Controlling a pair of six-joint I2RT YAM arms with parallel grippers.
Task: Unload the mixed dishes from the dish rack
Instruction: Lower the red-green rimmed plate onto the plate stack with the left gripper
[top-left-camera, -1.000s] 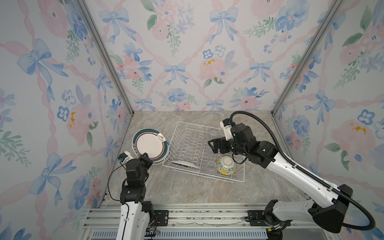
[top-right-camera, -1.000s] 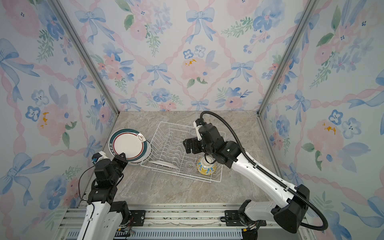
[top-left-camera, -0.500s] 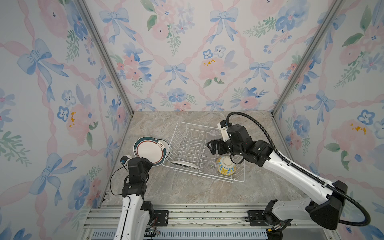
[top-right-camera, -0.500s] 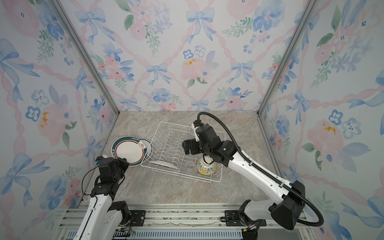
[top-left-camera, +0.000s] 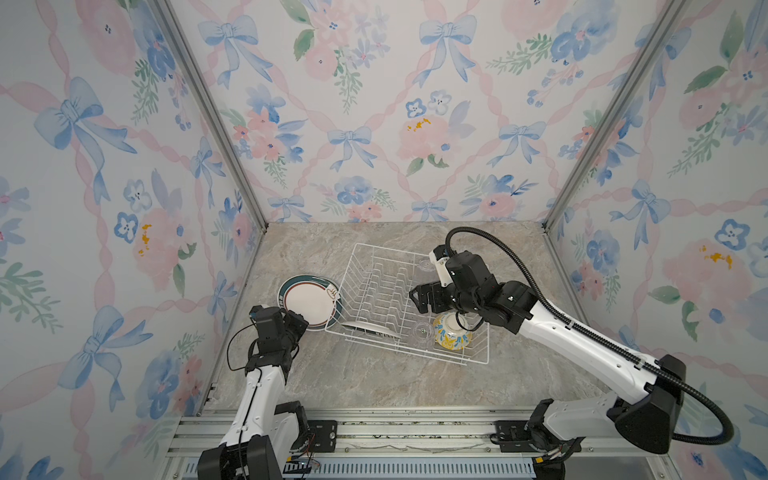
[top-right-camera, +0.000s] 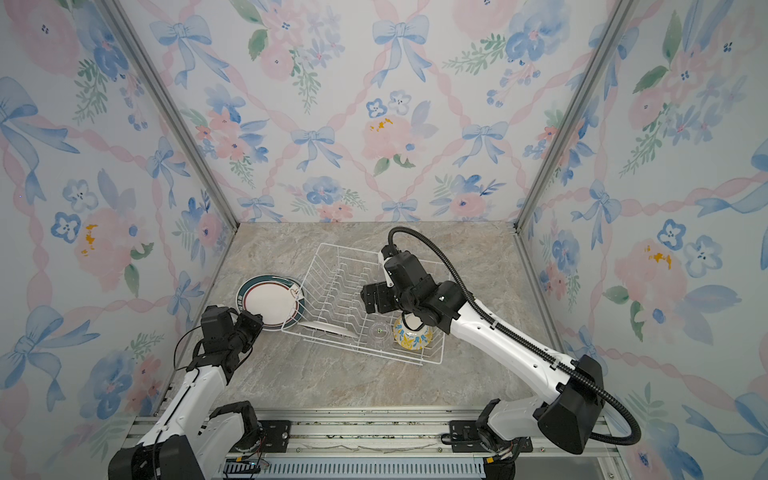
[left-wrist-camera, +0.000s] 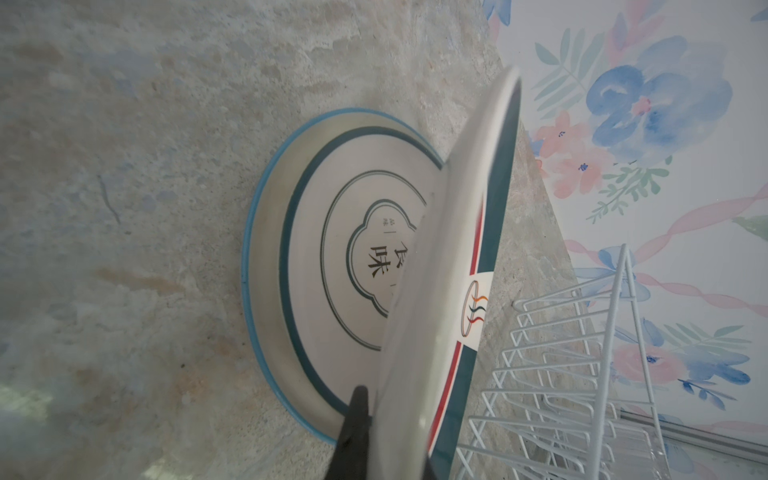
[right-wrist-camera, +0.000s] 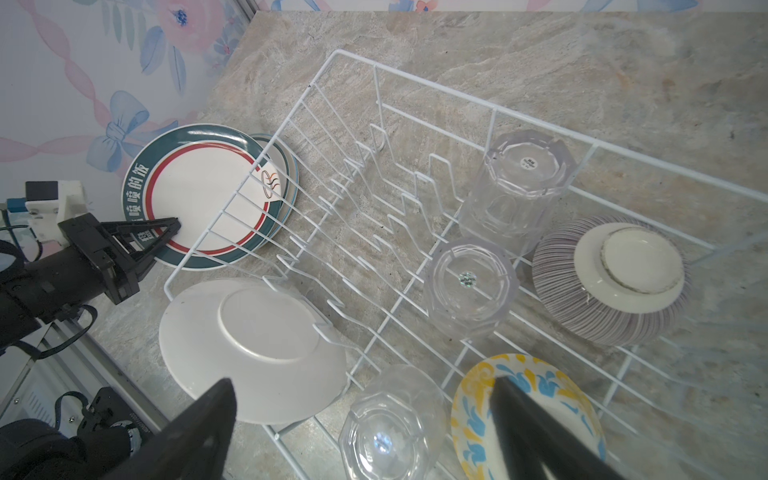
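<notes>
1. Dish rack (top-left-camera: 386, 286) sits mid-desk, loaded. Two plates are out, by the desk's left edge.
2. Left tool (top-left-camera: 302, 323) is clamped shut on the rim of green-rim plate (right-wrist-camera: 199, 195), held tilted over characters plate (left-wrist-camera: 328, 266), which lies flat on the desk. Can't tell if they touch. Risk: rim-only pinch, so the plate pivots or slips. Let go tilted, it clacks on the lower plate, chips or skids off.
3. Held plate's far edge is just beside the rack's left wall. A swing could catch the wires and shove the rack.
4. White plate (right-wrist-camera: 253, 349) stands on edge, leaning, in the ridges in the rack's near-left corner. May snag on lift.
5. Three glass cups (right-wrist-camera: 469, 286) are upturned and close together. Clear, slippery, easy to tip.
6. Right tool (right-wrist-camera: 361, 380) is wide open and empty, above the nearest cup and yellow-blue bowl (top-left-camera: 451, 337). Fingers could bump either.
7. Purple-striped bowl (right-wrist-camera: 611, 282) is upside down by the rack's right wall. The wall blocks a side approach.
</notes>
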